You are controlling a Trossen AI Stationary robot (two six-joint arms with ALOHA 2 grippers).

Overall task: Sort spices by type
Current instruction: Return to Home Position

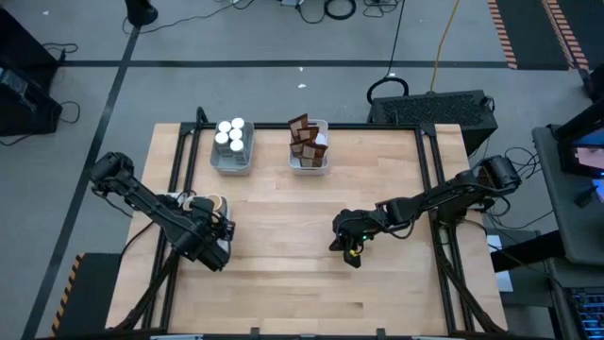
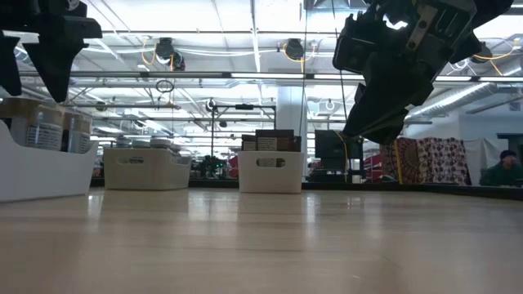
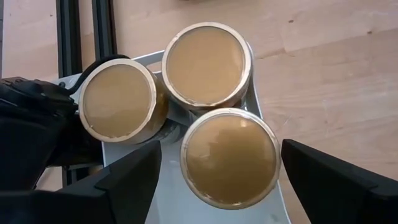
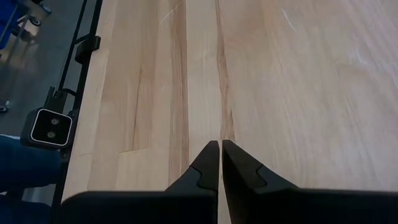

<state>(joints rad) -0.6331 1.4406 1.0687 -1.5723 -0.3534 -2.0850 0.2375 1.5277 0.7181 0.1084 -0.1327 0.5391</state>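
Three round tan-topped jars (image 3: 205,65) (image 3: 118,99) (image 3: 230,155) stand upright in a pale tray (image 3: 171,199) at the table's left edge. My left gripper (image 3: 221,180) hangs open over the tray, pointing steeply down, one finger on either side of the nearest jar. The arm hides most of this tray in the high view (image 1: 192,201). White-topped jars (image 1: 231,135) fill a tray at the back. Brown packets (image 1: 306,138) stand in the tray beside it. My right gripper (image 4: 219,146) is shut above bare wood, right of the table's middle (image 1: 351,251).
The two back trays (image 1: 232,162) (image 1: 310,165) sit side by side near the far edge. Bare wood (image 1: 283,217) lies between the arms and toward the near edge. Black frame rails (image 1: 429,179) run along the table's sides. A person (image 2: 502,167) sits far off in the room.
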